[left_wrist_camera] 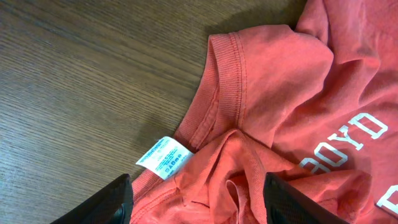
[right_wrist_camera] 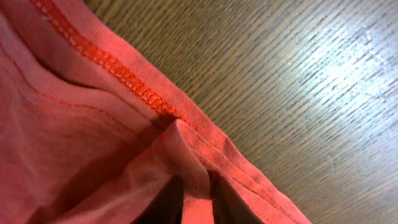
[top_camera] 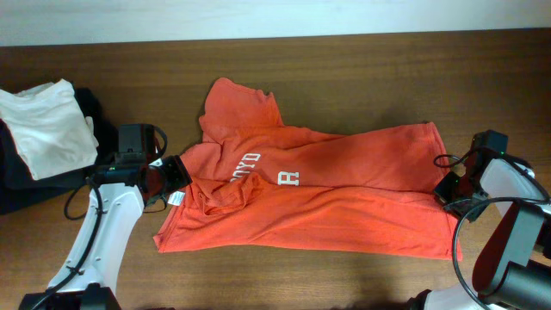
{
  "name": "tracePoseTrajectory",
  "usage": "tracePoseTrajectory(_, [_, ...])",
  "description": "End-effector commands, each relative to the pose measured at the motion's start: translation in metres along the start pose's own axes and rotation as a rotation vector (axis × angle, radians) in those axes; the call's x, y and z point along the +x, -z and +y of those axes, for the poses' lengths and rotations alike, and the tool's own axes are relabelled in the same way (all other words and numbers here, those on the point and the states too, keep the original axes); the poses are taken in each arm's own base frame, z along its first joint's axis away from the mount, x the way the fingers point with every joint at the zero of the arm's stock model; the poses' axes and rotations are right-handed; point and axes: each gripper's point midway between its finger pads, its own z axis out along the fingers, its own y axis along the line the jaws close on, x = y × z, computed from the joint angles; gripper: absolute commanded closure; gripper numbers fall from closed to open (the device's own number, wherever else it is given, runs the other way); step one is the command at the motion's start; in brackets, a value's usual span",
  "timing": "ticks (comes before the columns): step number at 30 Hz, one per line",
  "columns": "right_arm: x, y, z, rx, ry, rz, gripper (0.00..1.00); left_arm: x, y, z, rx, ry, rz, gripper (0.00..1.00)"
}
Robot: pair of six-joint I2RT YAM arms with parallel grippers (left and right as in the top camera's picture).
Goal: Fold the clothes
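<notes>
Red-orange short-sleeved cotton T-shirt [top_camera: 327, 198] with white lettering lies across the middle of the dark wooden counter [top_camera: 344, 69], collar to the left, hem to the right, body creased lengthwise. Small white neck tag [left_wrist_camera: 163, 157] shows beside the ribbed collar. Left pincer [left_wrist_camera: 199, 193] is at the collar end, fingers wide apart with bunched cloth below them. Right pincer [right_wrist_camera: 196, 208] is at the hem end, closed narrow on a raised fold of hem. Plain white folded garment [top_camera: 47, 129] rests on a black folded garment [top_camera: 13, 172] at far left.

Table [top_camera: 362, 69]: T-shirt [top_camera: 344, 198], white garment [top_camera: 43, 125], black garment [top_camera: 13, 185]
</notes>
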Motion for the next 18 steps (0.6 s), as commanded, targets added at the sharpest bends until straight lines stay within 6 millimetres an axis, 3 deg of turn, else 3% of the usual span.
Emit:
tracePoseTrajectory(1, [0.0,0.001,-0.004,0.012,-0.016,-0.006,0.96,-0.004,0.006,-0.002,0.014,-0.014,-0.017,0.34])
tracePoseTrajectory(3, [-0.01,0.008,0.005,-0.027,-0.017,-0.026,0.96,-0.005,0.006,-0.002,0.016,-0.015,-0.023,0.34])
tracePoseTrajectory(5, [-0.038,0.035,0.029,-0.133,-0.015,-0.083,0.94,-0.017,0.013,-0.008,0.029,-0.039,-0.056,0.35])
tracePoseTrajectory(6, [-0.05,0.052,0.039,-0.179,-0.008,-0.105,0.85,-0.026,0.018,-0.012,0.038,-0.066,-0.081,0.35])
tracePoseTrajectory(7, [-0.056,0.063,0.041,-0.185,-0.008,-0.115,0.68,-0.034,0.023,-0.016,0.046,-0.092,-0.105,0.35])
tracePoseTrajectory(9, [-0.056,0.085,0.041,-0.175,0.0,-0.093,0.54,-0.056,0.036,-0.027,0.068,-0.205,-0.184,0.34])
tracePoseTrajectory(13, [-0.04,0.102,0.04,-0.18,0.047,-0.017,0.54,-0.104,0.063,-0.062,0.164,-0.321,-0.306,0.34])
tracePoseTrajectory(14, [-0.034,0.103,0.042,-0.195,0.074,0.007,0.54,-0.117,0.06,-0.077,0.203,-0.341,-0.296,0.34])
tracePoseTrajectory(16, [-0.026,0.103,0.039,-0.186,0.102,0.039,0.53,-0.138,0.034,-0.109,0.265,-0.39,-0.246,0.31])
tracePoseTrajectory(18, [-0.021,0.102,0.037,-0.178,0.102,0.06,0.52,-0.152,-0.009,-0.134,0.274,-0.427,-0.194,0.31])
